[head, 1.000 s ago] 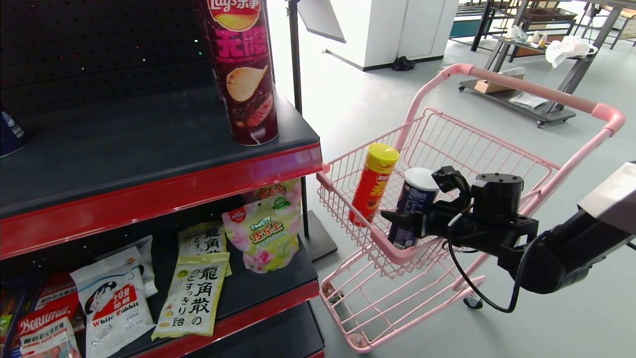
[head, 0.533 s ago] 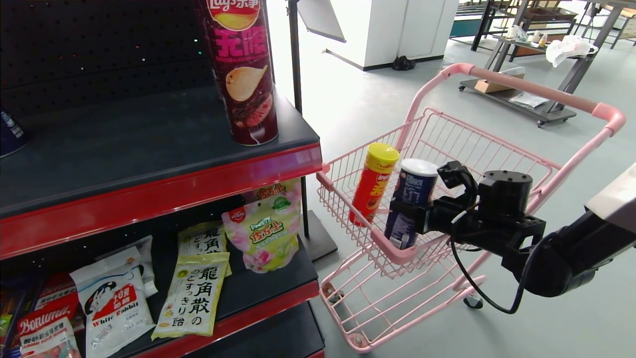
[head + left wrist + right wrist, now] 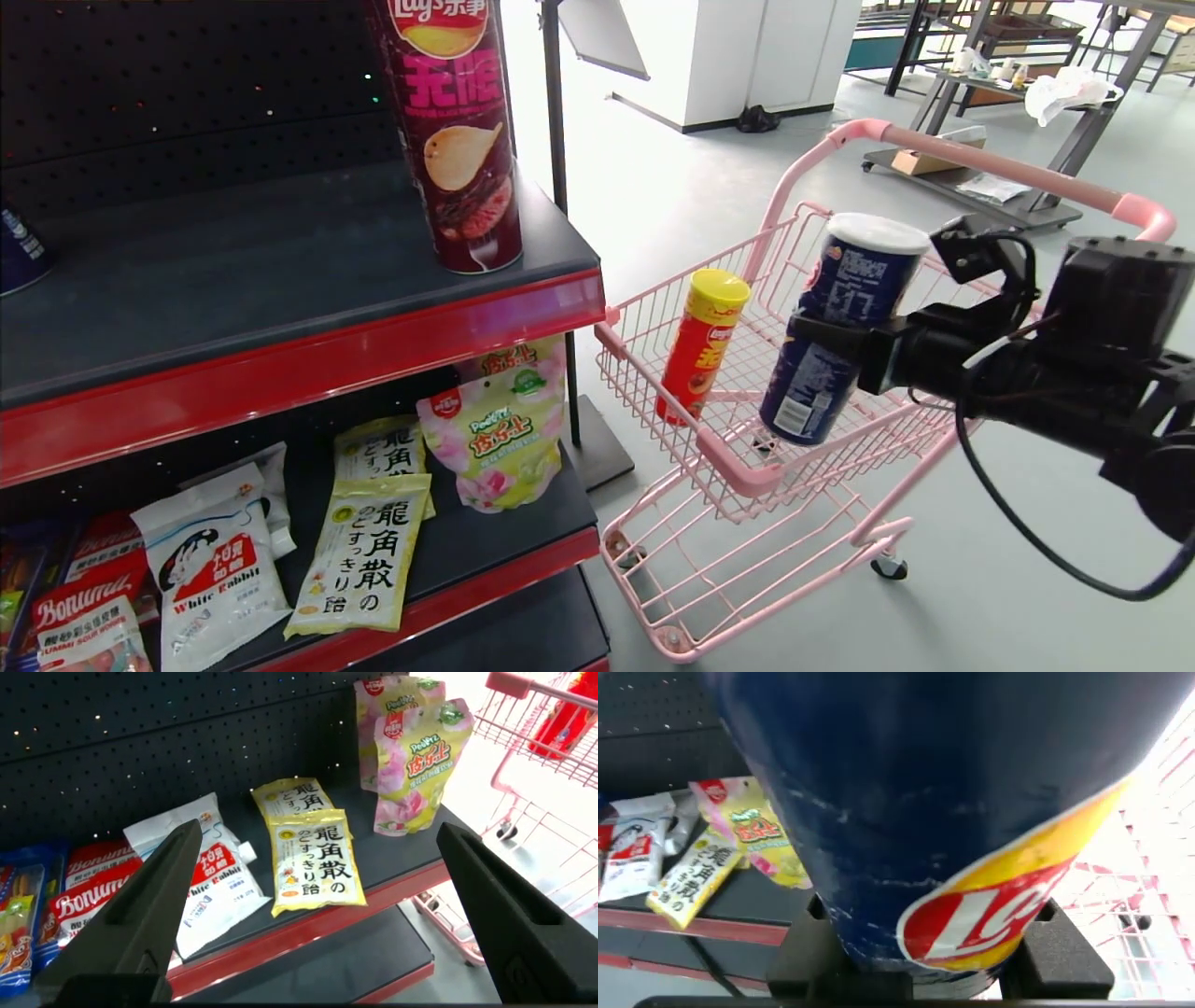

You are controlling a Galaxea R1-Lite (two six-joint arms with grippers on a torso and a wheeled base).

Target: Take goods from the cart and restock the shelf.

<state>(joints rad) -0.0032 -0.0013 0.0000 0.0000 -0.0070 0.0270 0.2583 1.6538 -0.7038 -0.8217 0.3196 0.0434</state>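
The right claw [image 3: 843,342] is clamping the tilted blue can [image 3: 845,280] mid-body over the cart [image 3: 738,474], so the carry is calling for clearing the rim, righting the can, and aiming leftward at the upper shelf [image 3: 233,271] beside the maroon can [image 3: 457,140].

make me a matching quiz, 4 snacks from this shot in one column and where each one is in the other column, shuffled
1. blue can
2. red can
3. maroon can
4. pink pouch

A. upright on the top shelf
B. clamped in the right gripper
C. on the lower shelf
D. inside the cart

Pairs: 1-B, 2-D, 3-A, 4-C
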